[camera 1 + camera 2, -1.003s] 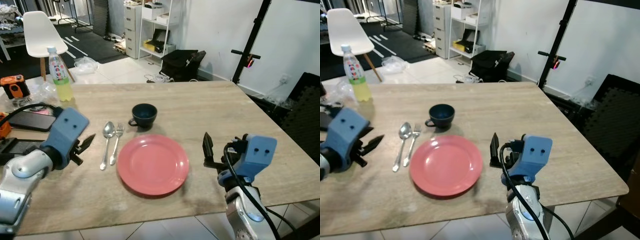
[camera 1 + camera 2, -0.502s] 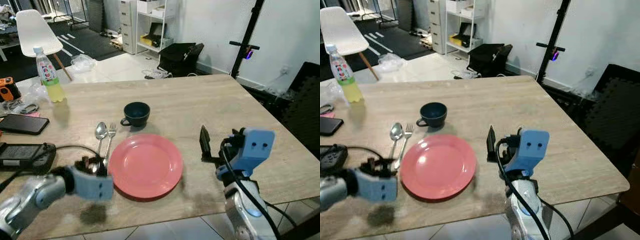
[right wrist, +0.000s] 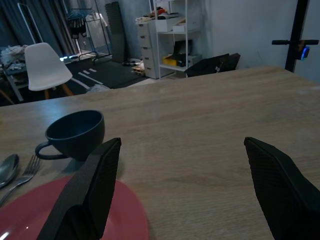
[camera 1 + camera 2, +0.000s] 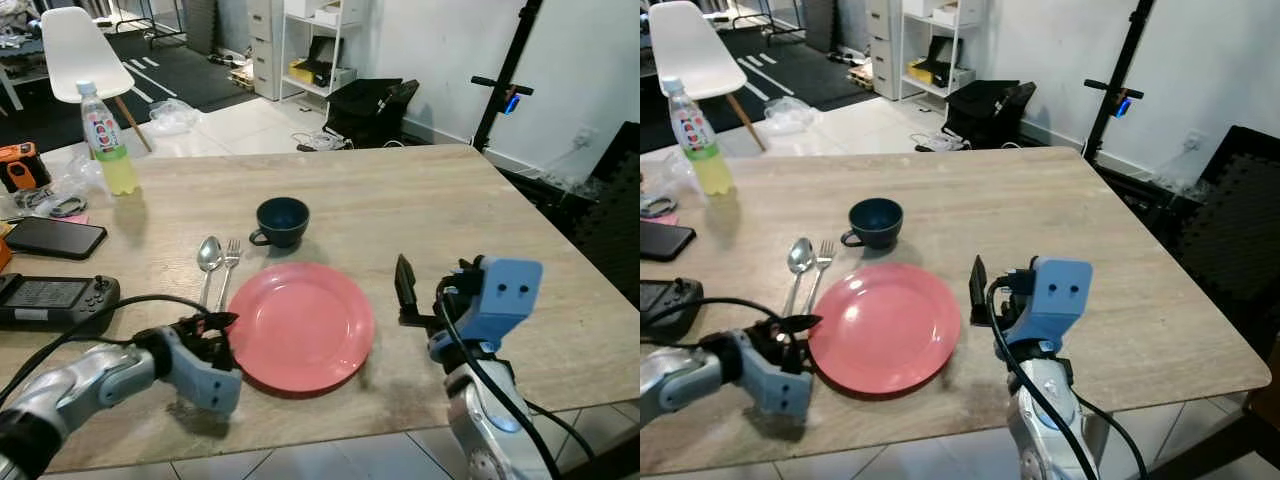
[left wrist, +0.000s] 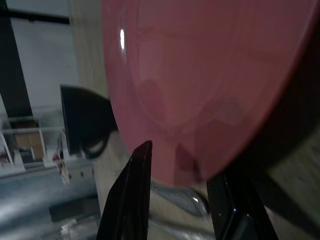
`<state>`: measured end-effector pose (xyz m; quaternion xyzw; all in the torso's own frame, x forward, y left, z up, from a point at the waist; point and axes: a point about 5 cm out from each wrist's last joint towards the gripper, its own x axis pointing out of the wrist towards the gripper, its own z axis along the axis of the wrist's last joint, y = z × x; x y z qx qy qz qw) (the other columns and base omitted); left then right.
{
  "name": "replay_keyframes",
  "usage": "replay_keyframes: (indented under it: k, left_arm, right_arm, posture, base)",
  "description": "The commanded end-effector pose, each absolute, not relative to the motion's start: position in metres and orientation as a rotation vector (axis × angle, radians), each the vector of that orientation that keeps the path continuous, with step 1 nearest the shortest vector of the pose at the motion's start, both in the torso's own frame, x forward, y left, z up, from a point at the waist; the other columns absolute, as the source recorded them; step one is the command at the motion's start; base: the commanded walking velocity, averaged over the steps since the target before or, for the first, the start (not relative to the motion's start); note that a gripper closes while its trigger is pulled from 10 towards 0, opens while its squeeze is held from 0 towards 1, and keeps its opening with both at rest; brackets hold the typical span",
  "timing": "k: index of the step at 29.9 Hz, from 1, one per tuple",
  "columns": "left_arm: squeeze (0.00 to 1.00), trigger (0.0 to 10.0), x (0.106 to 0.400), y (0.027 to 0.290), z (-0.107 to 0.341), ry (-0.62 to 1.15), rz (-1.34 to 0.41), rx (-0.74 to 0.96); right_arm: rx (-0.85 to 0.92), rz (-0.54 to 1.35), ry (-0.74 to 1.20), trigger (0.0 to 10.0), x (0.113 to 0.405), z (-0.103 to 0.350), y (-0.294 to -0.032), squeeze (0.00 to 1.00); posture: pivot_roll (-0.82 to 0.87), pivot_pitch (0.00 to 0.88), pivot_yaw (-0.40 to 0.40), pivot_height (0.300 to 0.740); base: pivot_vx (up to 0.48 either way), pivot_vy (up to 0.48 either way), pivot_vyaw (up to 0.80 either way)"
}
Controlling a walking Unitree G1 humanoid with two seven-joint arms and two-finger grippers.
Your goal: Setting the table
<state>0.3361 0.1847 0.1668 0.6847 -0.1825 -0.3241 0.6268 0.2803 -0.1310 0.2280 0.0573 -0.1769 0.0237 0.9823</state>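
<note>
Looking at the wooden table (image 4: 420, 200), the setting seemed nearly done: pink plate (image 4: 305, 325) near the front edge, spoon (image 4: 209, 255) and fork (image 4: 229, 262) just beside it on the robot's left, dark cup (image 4: 281, 220) beyond. The left gripper (image 4: 213, 325) sat at the plate's near-left rim, fingers parted around its edge. The right gripper (image 4: 405, 290) hovered wide open, empty, right of the plate. Phone (image 4: 55, 237), controller (image 4: 50, 300) and bottle (image 4: 104, 140) cluttered the far left.

The left end effector (image 4: 215, 335) hides the spoon (image 4: 209, 255) handle's lower end; the table's (image 4: 420, 200) left edge is cut off.
</note>
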Motion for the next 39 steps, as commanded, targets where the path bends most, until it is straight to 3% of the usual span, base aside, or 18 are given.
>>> replay_keyframes:
  k: [1, 5, 6, 7, 12, 20, 22, 26, 27, 39]
  left_arm:
    - [0.0, 10.0, 0.334, 0.18, 0.149, -0.388, -0.825, 1.606]
    - [0.0, 10.0, 0.34, 0.175, 0.147, -0.394, -0.834, 1.628]
    - [0.0, 1.1, 0.343, 0.174, 0.146, -0.392, -0.842, 1.633]
    - [0.0, 0.0, 0.343, 0.174, 0.145, -0.389, -0.846, 1.634]
    - [0.0, 0.0, 0.344, 0.175, 0.142, -0.39, -0.858, 1.639]
    - [0.0, 0.0, 0.343, 0.177, 0.138, -0.426, -0.88, 1.635]
    - [0.0, 0.0, 0.343, 0.177, 0.139, -0.441, -0.877, 1.632]
    - [0.0, 0.0, 0.344, 0.174, 0.141, -0.471, -0.873, 1.633]
    - [0.0, 10.0, 0.346, 0.171, 0.148, -0.517, -0.844, 1.634]
    - [0.0, 10.0, 0.352, 0.144, 0.227, -0.835, -0.696, 1.442]
  right_arm:
    - [0.109, 0.045, -0.348, 10.0, 0.278, 0.227, -0.132, 0.0]
    - [0.106, 0.04, -0.347, 10.0, 0.276, 0.227, -0.133, 0.0]
    - [0.104, 0.034, -0.348, 10.0, 0.275, 0.227, -0.133, 0.0]
    - [0.104, 0.031, -0.348, 10.0, 0.275, 0.227, -0.134, 0.0]
    - [0.102, 0.025, -0.343, 10.0, 0.274, 0.226, -0.135, 0.0]
    - [-0.041, 0.378, -0.178, 10.0, 0.26, 0.211, -0.137, 0.0]
    - [-0.202, 0.54, -0.091, 10.0, 0.253, 0.21, -0.153, 0.0]
    - [-0.262, 0.624, -0.064, 10.0, 0.251, 0.223, -0.169, 0.0]
    - [-0.279, 0.675, -0.052, 10.0, 0.248, 0.229, -0.177, 0.0]
    - [-0.276, 0.658, -0.053, 10.0, 0.245, 0.228, -0.182, 0.0]
  posture:
    - [0.07, 0.159, 0.028, 0.74]
    - [0.06, 0.158, 0.032, 0.74]
    - [0.06, 0.158, 0.034, 0.74]
    - [0.05, 0.153, 0.038, 0.74]
    - [0.05, 0.15, 0.039, 0.74]
    - [0.06, 0.139, 0.029, 0.74]
    - [0.05, 0.132, 0.022, 0.74]
    - [0.05, 0.128, 0.015, 0.74]
    - [0.05, 0.126, 0.009, 0.74]
    - [0.06, 0.126, 0.007, 0.74]
  base:
    - [0.0, 0.0, 0.0]
    - [0.0, 0.0, 0.0]
    - [0.0, 0.0, 0.0]
    - [0.0, 0.0, 0.0]
    - [0.0, 0.0, 0.0]
    - [0.0, 0.0, 0.0]
    - [0.0, 0.0, 0.0]
    - [0.0, 0.0, 0.0]
    - [0.0, 0.0, 0.0]
    - [0.0, 0.0, 0.0]
